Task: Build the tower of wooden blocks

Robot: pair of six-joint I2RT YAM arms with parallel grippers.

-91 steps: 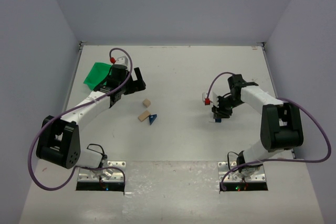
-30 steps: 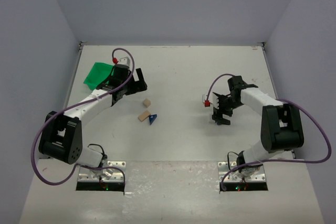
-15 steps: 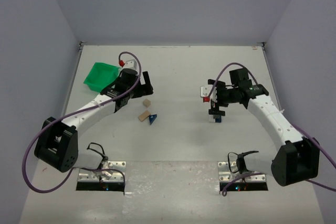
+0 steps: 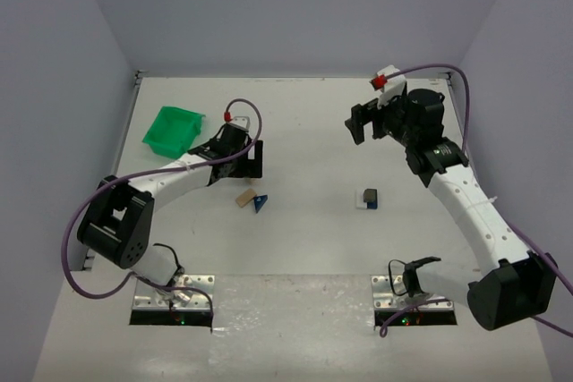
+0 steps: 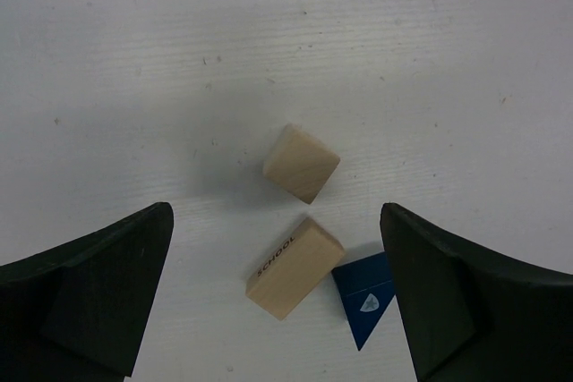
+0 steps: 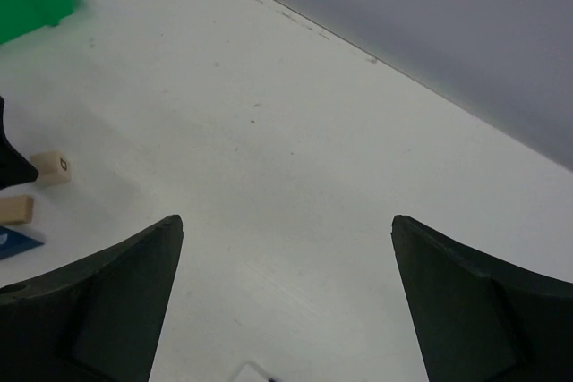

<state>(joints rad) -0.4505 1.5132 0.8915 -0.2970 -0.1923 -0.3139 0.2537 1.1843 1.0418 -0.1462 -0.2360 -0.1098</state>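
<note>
Hovering over the loose pieces, our left gripper (image 5: 276,214) is spread wide and holds nothing. In the left wrist view its two dark fingers (image 5: 89,301) flank a tan cube (image 5: 302,163), a tan oblong block (image 5: 294,267) printed with the word SCHOOL, and a blue triangular wedge (image 5: 363,297), and they touch none of them. The cube lies just apart from the oblong block. The wedge sits right beside that block's end, on the side of the right-hand finger.

We see our right gripper (image 4: 362,123) lifted off the table (image 4: 304,114) toward the far side, its jaws likewise wide apart and empty. Well apart from it a small stack (image 4: 369,198) stands on the table, with a dark grey block (image 4: 370,194) on top and a little white and blue showing beneath. The green bin (image 4: 172,130) sits at the far left, near our left arm.
</note>
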